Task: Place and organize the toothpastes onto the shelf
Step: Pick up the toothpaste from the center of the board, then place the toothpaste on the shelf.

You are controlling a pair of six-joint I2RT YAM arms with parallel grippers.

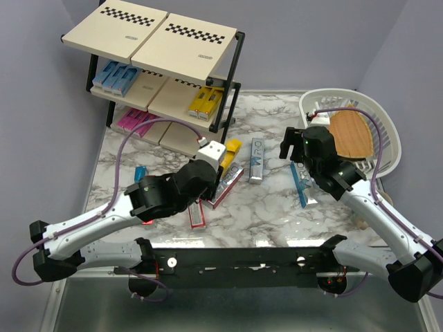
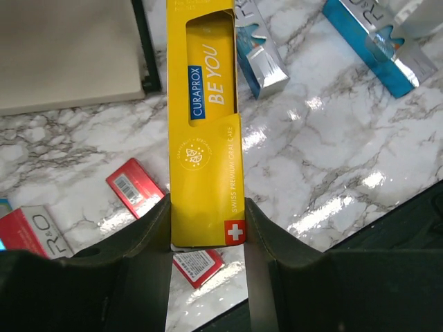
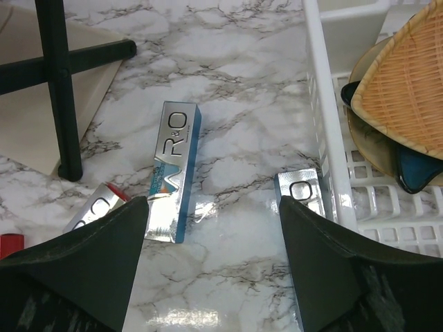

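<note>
My left gripper [image 2: 206, 207] is shut on the near end of a yellow toothpaste box [image 2: 204, 124], which points away over the marble table toward the shelf [image 1: 159, 38]. In the top view this yellow box [image 1: 233, 149] juts out of the left gripper [image 1: 225, 158] near the shelf's front right leg. Blue [image 1: 114, 76], yellow [image 1: 205, 102] and pink [image 1: 131, 121] toothpastes lie on the shelf's lower tiers. My right gripper [image 3: 213, 207] hangs open above bare marble, between a silver-teal box [image 3: 173, 173] and another silver box [image 3: 301, 190].
Red boxes [image 2: 135, 187] lie on the table under the left gripper. A blue box [image 1: 299, 183] lies below the right gripper [image 1: 287, 145]. A white basket [image 1: 384, 121] holding a woven wicker tray stands at the right. A black shelf leg [image 3: 59, 90] stands nearby.
</note>
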